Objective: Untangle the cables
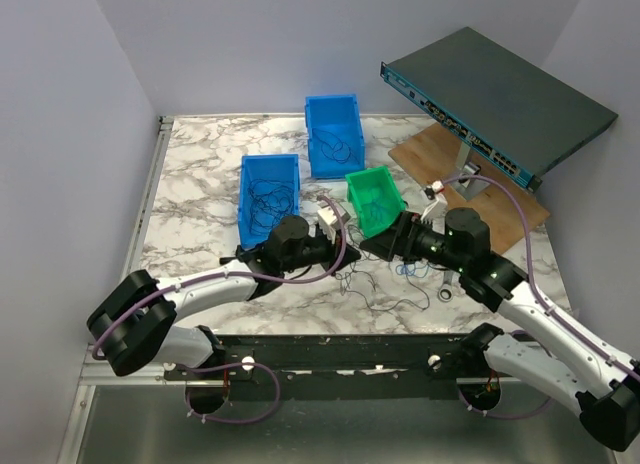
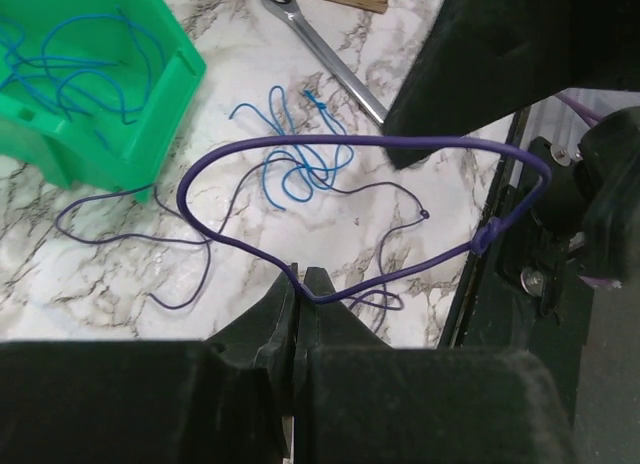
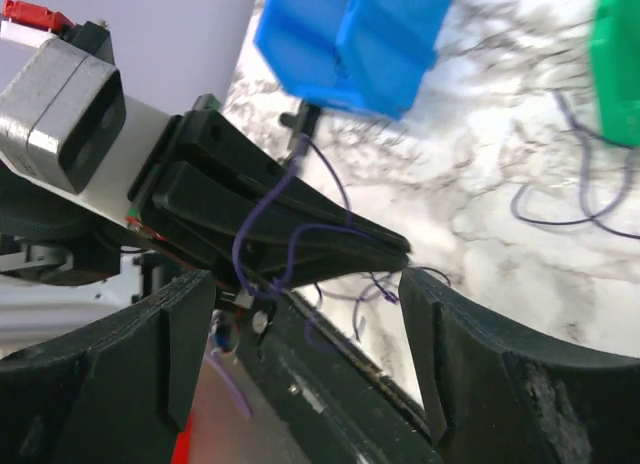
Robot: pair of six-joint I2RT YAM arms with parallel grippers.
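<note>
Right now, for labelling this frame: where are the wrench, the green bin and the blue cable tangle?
wrench (image 2: 335, 62), left wrist view, mid-handle.
green bin (image 2: 110, 149), left wrist view, outer wall.
blue cable tangle (image 2: 303, 169), left wrist view, knotted middle.

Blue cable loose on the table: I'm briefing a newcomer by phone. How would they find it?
On the marble table, look between the green bin and the silver wrench. A small tangle of bright blue wire lies there; neighbouring wires are dark purple, and the other blue wire sits inside the bin.
</note>
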